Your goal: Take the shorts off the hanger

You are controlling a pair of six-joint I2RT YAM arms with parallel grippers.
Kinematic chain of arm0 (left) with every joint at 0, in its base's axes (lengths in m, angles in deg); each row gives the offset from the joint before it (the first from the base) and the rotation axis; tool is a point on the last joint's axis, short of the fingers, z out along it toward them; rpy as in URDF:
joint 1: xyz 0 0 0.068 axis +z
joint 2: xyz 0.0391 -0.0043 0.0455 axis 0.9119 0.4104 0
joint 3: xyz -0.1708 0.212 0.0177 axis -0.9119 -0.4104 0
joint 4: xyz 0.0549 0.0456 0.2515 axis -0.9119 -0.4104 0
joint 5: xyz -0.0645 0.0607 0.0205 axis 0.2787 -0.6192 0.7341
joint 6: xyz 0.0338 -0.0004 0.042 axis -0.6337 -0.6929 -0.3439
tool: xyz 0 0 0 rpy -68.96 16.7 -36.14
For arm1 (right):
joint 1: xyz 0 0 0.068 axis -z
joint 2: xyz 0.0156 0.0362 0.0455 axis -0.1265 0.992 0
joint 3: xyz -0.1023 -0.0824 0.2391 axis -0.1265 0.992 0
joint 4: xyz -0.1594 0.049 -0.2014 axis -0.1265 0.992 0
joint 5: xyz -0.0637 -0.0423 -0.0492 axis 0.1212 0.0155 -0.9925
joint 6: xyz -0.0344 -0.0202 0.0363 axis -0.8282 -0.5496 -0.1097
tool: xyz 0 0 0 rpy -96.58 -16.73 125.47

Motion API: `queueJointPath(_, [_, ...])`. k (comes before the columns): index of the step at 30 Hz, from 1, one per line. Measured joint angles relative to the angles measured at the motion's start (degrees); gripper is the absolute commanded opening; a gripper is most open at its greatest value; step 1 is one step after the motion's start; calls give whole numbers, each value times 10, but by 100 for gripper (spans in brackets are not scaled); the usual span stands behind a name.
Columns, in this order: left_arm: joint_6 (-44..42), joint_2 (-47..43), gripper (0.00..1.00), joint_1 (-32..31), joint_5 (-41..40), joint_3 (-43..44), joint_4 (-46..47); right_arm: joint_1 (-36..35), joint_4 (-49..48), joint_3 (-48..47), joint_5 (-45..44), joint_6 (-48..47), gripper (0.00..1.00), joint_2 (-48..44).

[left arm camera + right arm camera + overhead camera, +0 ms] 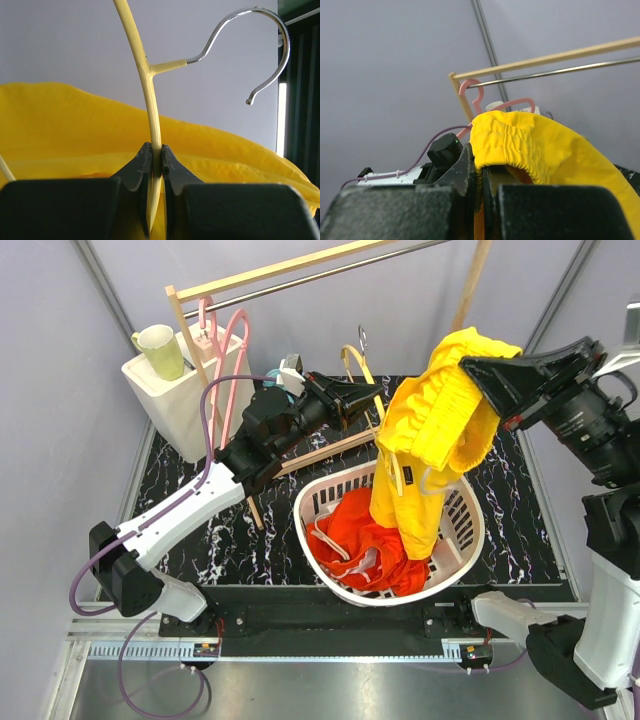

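Observation:
My left gripper (378,393) is shut on the thin yellow hanger (150,100), which has a chrome hook (260,30) and is held in the air left of the yellow shorts. My right gripper (470,368) is shut on the elastic waistband of the yellow shorts (430,440) and holds them up. Their legs hang down into the white laundry basket (455,545). The waistband drapes over my right fingers in the right wrist view (530,140). The orange-red shorts (365,540) with a white drawstring lie in the basket.
A wooden and metal clothes rail (300,275) stands at the back with one pink hanger (225,350) on it. A white box (170,390) with a pale green cup (160,350) is at the back left. The table top is black marble.

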Motion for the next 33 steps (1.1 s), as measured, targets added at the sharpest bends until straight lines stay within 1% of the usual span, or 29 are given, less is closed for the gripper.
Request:
queueJointPath(3, [-1, 0, 0, 0, -3, 0, -10, 0, -24, 74, 26, 34, 0, -36])
queueJointPath(7, [-1, -1, 0, 0, -6, 0, -17, 0, -66, 106, 78, 72, 0, -56])
queueJointPath(15, [0, -1, 0, 0, -7, 0, -19, 0, -211, 118, 170, 178, 0, -76])
queueJointPath(18, [0, -1, 0, 0, -7, 2, -20, 0, -275, 119, 186, 222, 0, -84])
queueJointPath(21, [0, -1, 0, 0, -8, 5, -20, 0, -309, 119, 194, 245, 0, -91])
queueJointPath(24, [0, -1, 0, -1, -8, 7, -20, 0, -287, 119, 179, 235, 0, -100])
queueJointPath(28, [0, -1, 0, -1, -12, 8, -20, 0, -189, 132, 101, 190, 0, -114])
queueJointPath(33, [0, -1, 0, -2, -17, 8, -20, 0, -86, 213, -3, 145, 0, -126])
